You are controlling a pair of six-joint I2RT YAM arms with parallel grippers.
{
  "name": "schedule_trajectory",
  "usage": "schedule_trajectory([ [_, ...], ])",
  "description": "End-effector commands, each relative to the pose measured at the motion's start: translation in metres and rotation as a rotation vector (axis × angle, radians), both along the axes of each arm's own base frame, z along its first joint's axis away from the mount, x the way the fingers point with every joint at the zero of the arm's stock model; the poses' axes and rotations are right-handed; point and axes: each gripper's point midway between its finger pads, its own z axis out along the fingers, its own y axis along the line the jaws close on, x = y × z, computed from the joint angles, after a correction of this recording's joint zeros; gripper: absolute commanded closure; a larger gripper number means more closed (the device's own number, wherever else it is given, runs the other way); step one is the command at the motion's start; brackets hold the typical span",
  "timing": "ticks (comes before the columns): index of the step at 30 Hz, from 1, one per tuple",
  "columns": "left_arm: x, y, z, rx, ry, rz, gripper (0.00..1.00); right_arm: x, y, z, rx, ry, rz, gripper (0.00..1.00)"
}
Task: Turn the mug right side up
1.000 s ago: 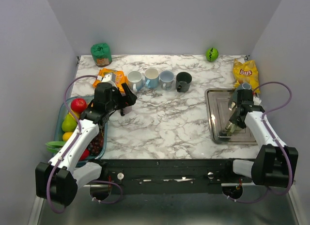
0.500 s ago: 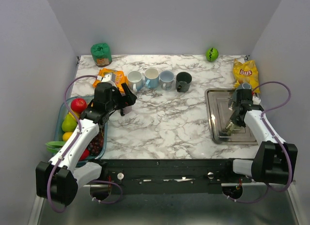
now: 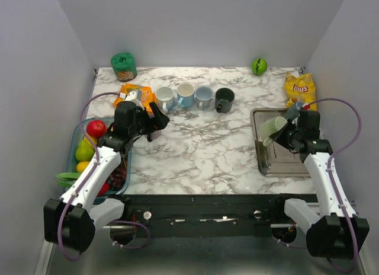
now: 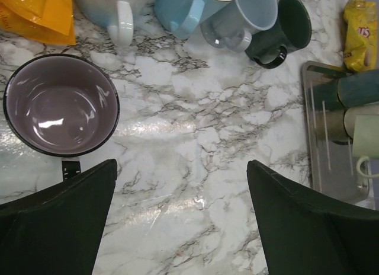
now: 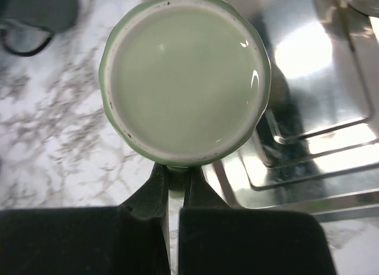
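Four mugs (image 3: pixel 165 98) (image 3: pixel 185 94) (image 3: pixel 204 96) (image 3: pixel 224 99) are counted along the far edge, one green mug (image 3: pixel 271 128) above one tray (image 3: pixel 267 162), two crisp bags (image 3: pixel 133 94) (image 3: pixel 300 85), one ball (image 3: pixel 259 66)

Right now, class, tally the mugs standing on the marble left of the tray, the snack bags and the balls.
Mugs: 5
Snack bags: 2
Balls: 1
Total: 8

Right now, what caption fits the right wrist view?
Right gripper holds the pale green mug by its handle, above marble table and metal tray.
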Motion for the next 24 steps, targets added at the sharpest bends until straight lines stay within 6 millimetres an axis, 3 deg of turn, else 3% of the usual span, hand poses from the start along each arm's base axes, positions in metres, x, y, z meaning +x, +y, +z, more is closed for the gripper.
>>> schedule_trajectory([
  [1, -0.009, -0.029, 0.034, -0.124, -0.094, -0.16, 0.01, 0.016, 0.052, 0.062, 0.203, -0.249, 0.189, 0.99],
  [10, -0.042, -0.098, 0.091, -0.505, -0.164, -0.426, 0.01, 0.017, 0.122, 0.151, 0.503, -0.54, 0.387, 0.99],
  [17, -0.054, -0.165, 0.119, -0.553, -0.149, -0.582, 0.01, 0.011, 0.179, 0.204, 0.671, -0.669, 0.498, 0.99],
  [19, -0.053, -0.175, 0.134, -0.578, -0.171, -0.601, 0.01, 0.014, 0.189, 0.215, 0.7, -0.7, 0.506, 0.99],
  [24, -0.052, -0.188, 0.146, -0.688, -0.139, -0.612, 0.01, 0.012, 0.209, 0.239, 0.777, -0.737, 0.544, 0.99],
])
